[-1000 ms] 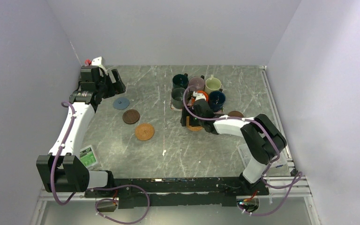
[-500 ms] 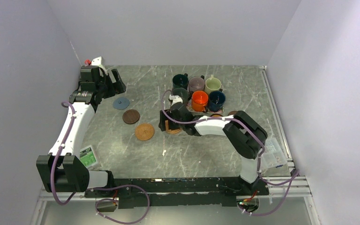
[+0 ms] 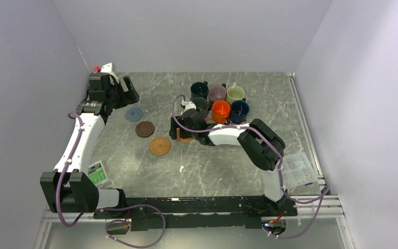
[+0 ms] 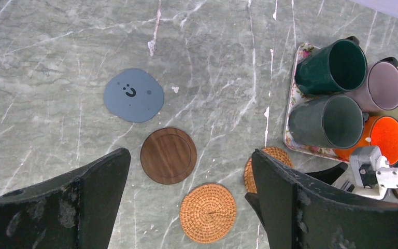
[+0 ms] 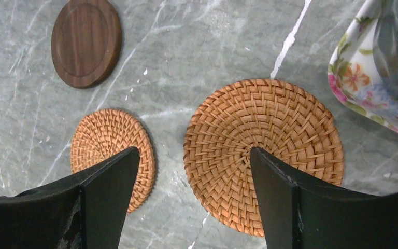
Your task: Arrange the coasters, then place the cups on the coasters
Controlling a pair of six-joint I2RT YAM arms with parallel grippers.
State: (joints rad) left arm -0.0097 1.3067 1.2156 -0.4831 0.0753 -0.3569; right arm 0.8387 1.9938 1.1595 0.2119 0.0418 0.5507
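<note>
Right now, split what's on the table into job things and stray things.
Job: blue coaster, brown coaster, woven coaster, second woven coaster, green cup, grey cup, mauve cup, cream cup, orange cup, navy cup.
Stray: floral mat, green-labelled packet, clear box.

You are looking at a grey marble-patterned desk (image 3: 207, 166) with white veins, enclosed by pale lilac walls (image 3: 197, 31). A floral-patterned mat (image 5: 360, 83) with a white rim lies toward the far edge, right of centre. A green-and-white card (image 3: 97, 173) lies near the near left corner. A clear plastic packet (image 3: 298, 168) lies at the right edge, toward the front.
</note>
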